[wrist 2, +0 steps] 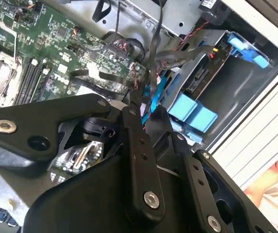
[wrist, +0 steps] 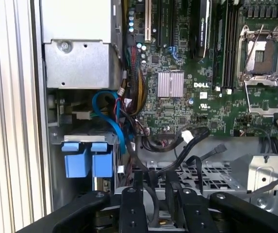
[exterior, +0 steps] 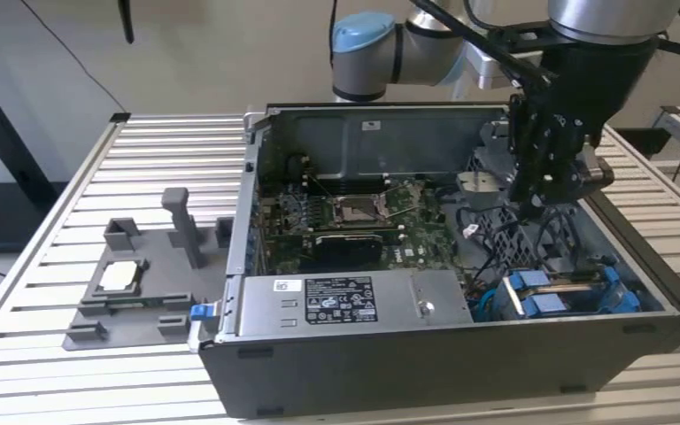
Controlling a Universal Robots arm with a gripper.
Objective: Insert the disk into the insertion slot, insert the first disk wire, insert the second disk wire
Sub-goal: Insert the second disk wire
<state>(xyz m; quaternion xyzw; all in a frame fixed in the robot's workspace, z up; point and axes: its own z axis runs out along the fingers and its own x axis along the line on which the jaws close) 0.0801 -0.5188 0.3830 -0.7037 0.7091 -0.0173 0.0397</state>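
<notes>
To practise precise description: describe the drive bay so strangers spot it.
Find the open computer case on the slatted table. In its near corner at the exterior view's right sits the insertion slot; only it carries paired bright blue clips.

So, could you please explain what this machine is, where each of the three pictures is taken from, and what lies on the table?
The machine is a single grey robot arm with blue joint caps. The black gripper at its end does the handling. The exterior view comes from a camera standing apart from the arm. Both wrist views come from cameras riding on the arm, looking past the gripper.

On the slatted metal table lies an open dark grey computer case, showing its green circuit board. At the exterior view's left is a grey plastic stand with upright posts.

The gripper hangs inside the case over a tangle of black wires, beside the narrow grey drive bay with blue clips. I cannot tell whether it holds a wire.
</notes>
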